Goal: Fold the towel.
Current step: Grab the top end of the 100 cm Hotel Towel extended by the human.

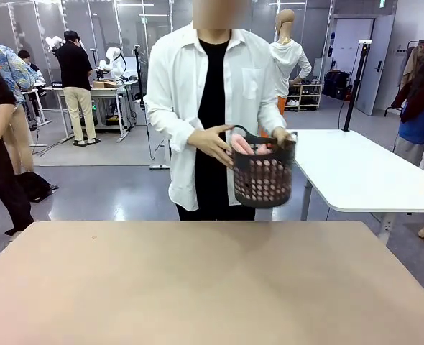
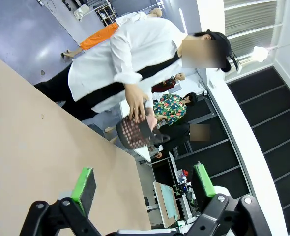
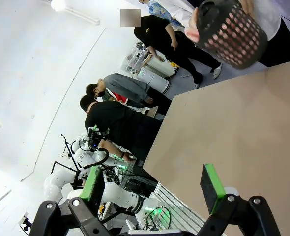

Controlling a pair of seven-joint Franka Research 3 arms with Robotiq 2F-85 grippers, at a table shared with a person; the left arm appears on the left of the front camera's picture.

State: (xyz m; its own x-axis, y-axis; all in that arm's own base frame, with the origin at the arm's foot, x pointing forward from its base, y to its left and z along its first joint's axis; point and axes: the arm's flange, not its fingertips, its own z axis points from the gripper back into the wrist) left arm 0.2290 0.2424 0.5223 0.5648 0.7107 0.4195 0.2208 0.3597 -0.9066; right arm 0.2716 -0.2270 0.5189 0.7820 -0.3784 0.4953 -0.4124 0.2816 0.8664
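We see the left gripper (image 2: pixel 142 182) and the right gripper (image 3: pixel 152 183) both spread apart and empty, while the towel (image 1: pixel 242 146) sits far ahead of them in a dark basket (image 1: pixel 266 157) the person (image 1: pixel 187 93) holds.

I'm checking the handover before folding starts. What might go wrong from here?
The towel sits bunched inside the basket held in the person's hand at the far side of the table; it may land crumpled or hang off the edge. The left tool and right tool stand open; an early reach could meet that hand.
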